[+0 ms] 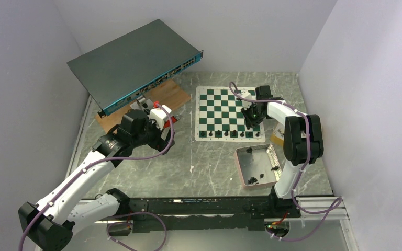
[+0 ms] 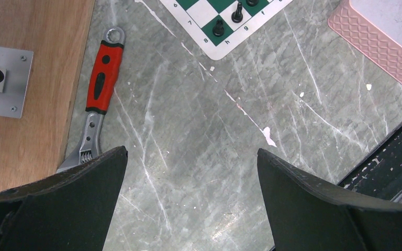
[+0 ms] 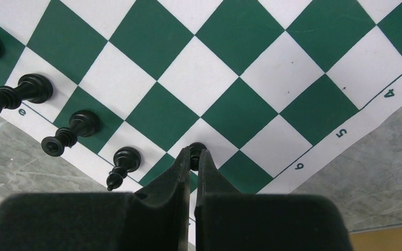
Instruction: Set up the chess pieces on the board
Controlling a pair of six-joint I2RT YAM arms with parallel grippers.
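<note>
As the right gripper (image 3: pixel 194 157) pinches narrowly on a black chess piece (image 3: pixel 197 148) over the near right of the board (image 3: pixel 288 68), item rates light, rigid, topple-prone; best held at the head.

A robotics lab cell: white panels (image 1: pixel 26 78) enclose a grey table (image 1: pixel 188 162) holding a network switch (image 1: pixel 131 63) and a wrench (image 2: pixel 102 78).

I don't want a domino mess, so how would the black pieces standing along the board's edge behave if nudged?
The chess pieces look tall over narrow round bases, so a side nudge would probably tip them. Being round, a fallen one may roll across the board. They look tiny, likely light.
</note>
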